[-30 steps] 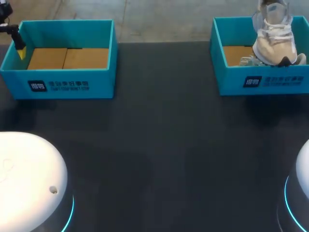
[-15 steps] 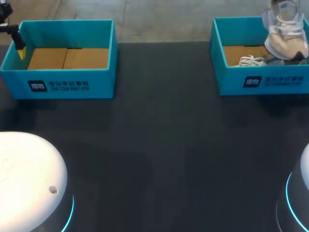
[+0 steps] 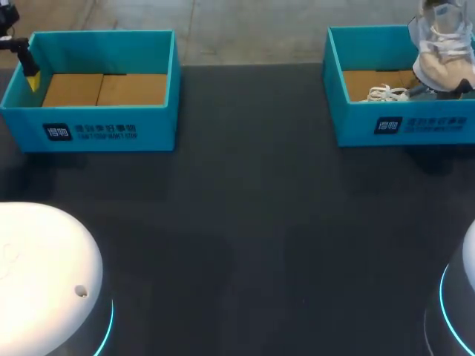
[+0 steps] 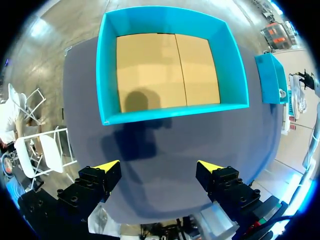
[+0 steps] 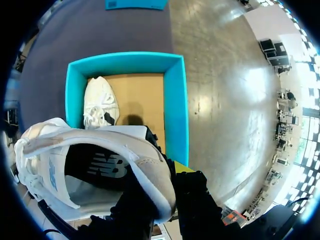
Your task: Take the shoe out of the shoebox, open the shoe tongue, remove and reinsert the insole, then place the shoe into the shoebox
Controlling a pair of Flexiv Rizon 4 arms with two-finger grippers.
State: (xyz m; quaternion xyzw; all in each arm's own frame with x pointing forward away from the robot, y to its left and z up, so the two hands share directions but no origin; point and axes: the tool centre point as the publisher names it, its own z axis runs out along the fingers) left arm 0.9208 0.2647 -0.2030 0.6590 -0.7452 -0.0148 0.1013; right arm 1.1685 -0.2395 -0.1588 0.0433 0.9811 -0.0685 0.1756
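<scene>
The right gripper (image 5: 167,160) is clamped on the shoe (image 5: 90,137). In the right wrist view the white heel wall runs between the jaws, with one dark finger inside the opening and one yellow tip (image 5: 183,167) against the outside. The jaws stand only as far apart as that wall is thick. The shoe's opening faces the wrist camera and its toe points down towards the right box (image 5: 176,100). In the head view the shoe (image 3: 444,55) hangs clear of the floor of the right box (image 3: 401,122), over its far right corner at the table's edge. A second shoe (image 5: 100,102) lies flat on the cardboard floor of that box, under and ahead of the held one, and its laces (image 3: 386,93) show over the near wall. The left gripper (image 4: 158,167) hovers with its jaws wide apart and nothing between them. It is above the dark table (image 4: 165,145), just short of the near wall of the left box (image 4: 170,112). In the head view its yellow tip (image 3: 33,80) sits by that box's far left corner.
</scene>
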